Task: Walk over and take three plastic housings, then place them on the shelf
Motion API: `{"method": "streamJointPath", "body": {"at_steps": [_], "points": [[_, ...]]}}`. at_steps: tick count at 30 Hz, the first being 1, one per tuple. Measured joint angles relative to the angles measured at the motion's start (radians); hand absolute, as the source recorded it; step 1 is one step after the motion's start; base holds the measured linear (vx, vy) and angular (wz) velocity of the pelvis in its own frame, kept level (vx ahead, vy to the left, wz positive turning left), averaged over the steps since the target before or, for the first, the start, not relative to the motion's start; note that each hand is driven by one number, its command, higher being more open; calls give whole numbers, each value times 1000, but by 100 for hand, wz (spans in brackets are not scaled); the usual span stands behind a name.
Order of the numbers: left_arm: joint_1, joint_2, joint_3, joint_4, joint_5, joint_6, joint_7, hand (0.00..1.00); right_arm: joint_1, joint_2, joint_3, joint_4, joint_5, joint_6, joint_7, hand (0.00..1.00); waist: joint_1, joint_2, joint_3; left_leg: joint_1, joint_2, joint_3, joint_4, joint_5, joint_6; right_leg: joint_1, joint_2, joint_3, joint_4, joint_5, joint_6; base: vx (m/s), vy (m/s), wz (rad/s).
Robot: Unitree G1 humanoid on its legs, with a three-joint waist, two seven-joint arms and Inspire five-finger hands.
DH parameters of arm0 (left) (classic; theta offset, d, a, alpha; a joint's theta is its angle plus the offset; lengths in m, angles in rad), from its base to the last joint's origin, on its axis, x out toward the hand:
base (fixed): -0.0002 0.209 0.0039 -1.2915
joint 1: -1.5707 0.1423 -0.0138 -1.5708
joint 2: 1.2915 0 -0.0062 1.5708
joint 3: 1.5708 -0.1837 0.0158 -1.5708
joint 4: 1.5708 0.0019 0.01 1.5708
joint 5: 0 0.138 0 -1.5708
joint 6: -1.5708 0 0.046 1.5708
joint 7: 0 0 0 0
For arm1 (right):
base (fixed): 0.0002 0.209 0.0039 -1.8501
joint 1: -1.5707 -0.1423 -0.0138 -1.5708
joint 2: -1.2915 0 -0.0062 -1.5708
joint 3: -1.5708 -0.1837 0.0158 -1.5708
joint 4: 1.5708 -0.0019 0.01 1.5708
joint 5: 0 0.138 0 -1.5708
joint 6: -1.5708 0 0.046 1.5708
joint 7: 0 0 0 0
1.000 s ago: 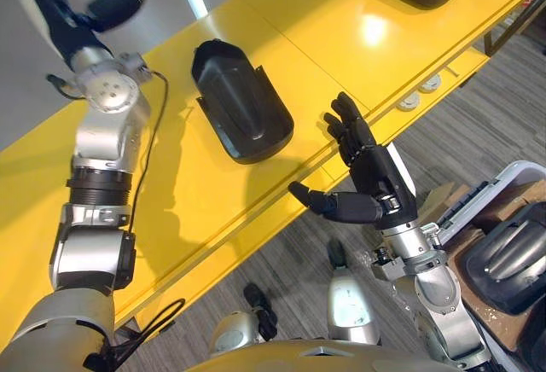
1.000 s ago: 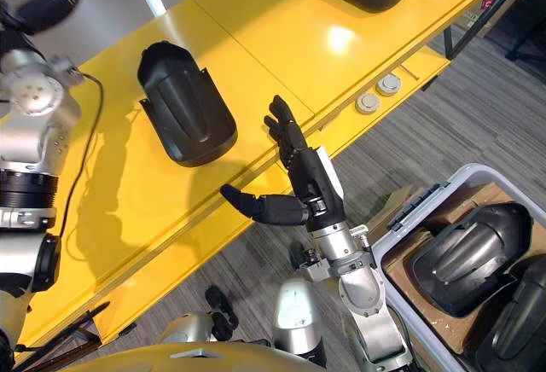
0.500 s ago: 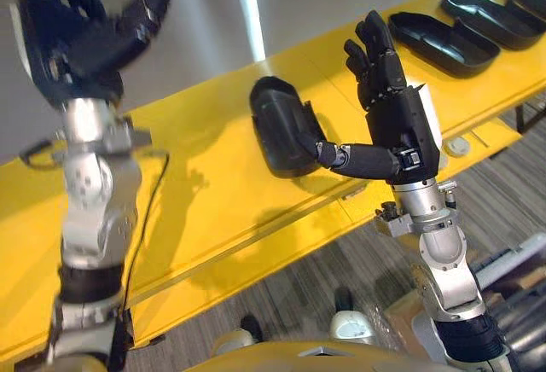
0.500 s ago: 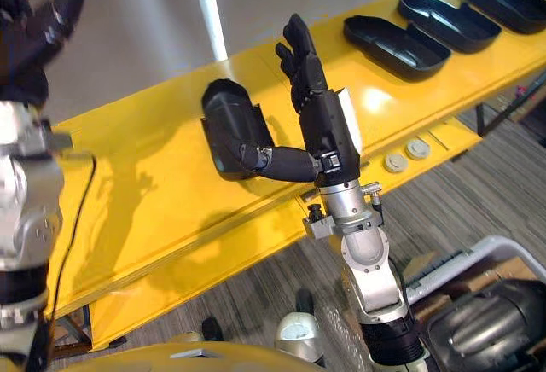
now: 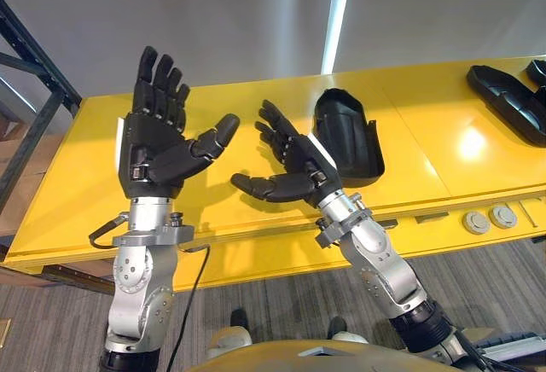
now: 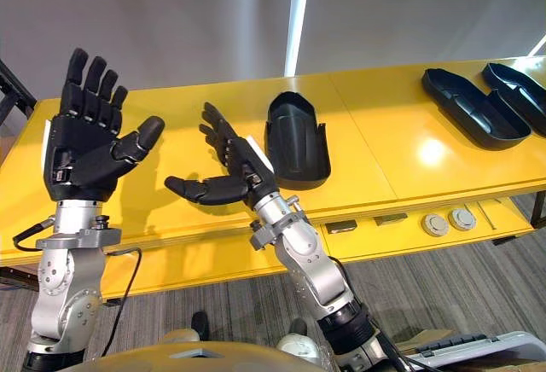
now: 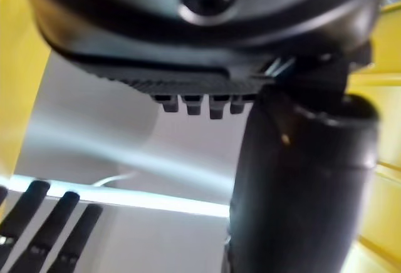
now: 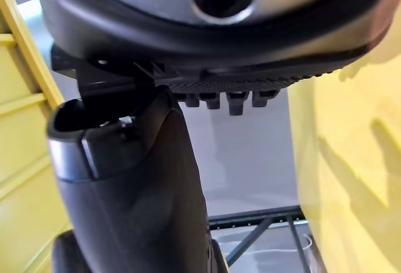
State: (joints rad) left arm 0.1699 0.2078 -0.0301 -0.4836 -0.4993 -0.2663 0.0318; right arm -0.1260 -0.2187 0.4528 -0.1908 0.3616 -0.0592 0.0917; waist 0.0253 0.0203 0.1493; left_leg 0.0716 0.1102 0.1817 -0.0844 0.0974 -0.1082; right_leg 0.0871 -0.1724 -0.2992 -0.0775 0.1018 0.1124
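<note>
The left hand (image 5: pixel 158 146) and right hand (image 5: pixel 294 167) are held wide open, empty. A black plastic housing (image 5: pixel 348 137) is parked on the yellow shelf (image 5: pixel 426 146) at the right hand's 2 o'clock, so it could get clipped by a careless swing.

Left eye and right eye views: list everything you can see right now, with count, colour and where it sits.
Shelf: one, yellow, stretching across in front of the robot.
Plastic housing: one, black, on the shelf beside the right hand.
Further housings: two, black, at the shelf's right end.
Round discs: two, silver-grey, on the shelf's lower front ledge, right side.
Light strip: one, white, on the grey wall behind.
Rack frame: one, dark, far left.
Left hand: one, dark, open, raised over the shelf's left part.
Right hand: one, dark, open, over the shelf's middle.
</note>
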Motion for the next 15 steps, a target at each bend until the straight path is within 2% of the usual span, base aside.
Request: {"method": "streamJointPath", "body": {"at_steps": [4, 9, 15], "points": [[0, -3, -54, 0, 1, -4, -1, 100, -6, 0, 1, 3, 0, 29, -75, 100, -4, 0, 0, -8, 2, 1, -3, 1, -1, -9, 2, 1, 0, 0, 0, 0, 0, 0], [0, -10, -116, 2, 0, -16, -2, 100, 47, 0, 1, 75, -1, 120, -173, 100, -6, -1, 0, -12, 3, 7, 0, 6, 4, -16, 3, 6, 6, 7, -1, 36, -7, -3], [0, -13, -150, 7, 0, -16, 10, 100, 75, 22, -1, 81, -5, 121, -238, 100, -28, -6, 0, -8, 4, 31, -1, 1, 2, -29, 3, 32, 7, 7, -1, -3, -2, -10]]}}
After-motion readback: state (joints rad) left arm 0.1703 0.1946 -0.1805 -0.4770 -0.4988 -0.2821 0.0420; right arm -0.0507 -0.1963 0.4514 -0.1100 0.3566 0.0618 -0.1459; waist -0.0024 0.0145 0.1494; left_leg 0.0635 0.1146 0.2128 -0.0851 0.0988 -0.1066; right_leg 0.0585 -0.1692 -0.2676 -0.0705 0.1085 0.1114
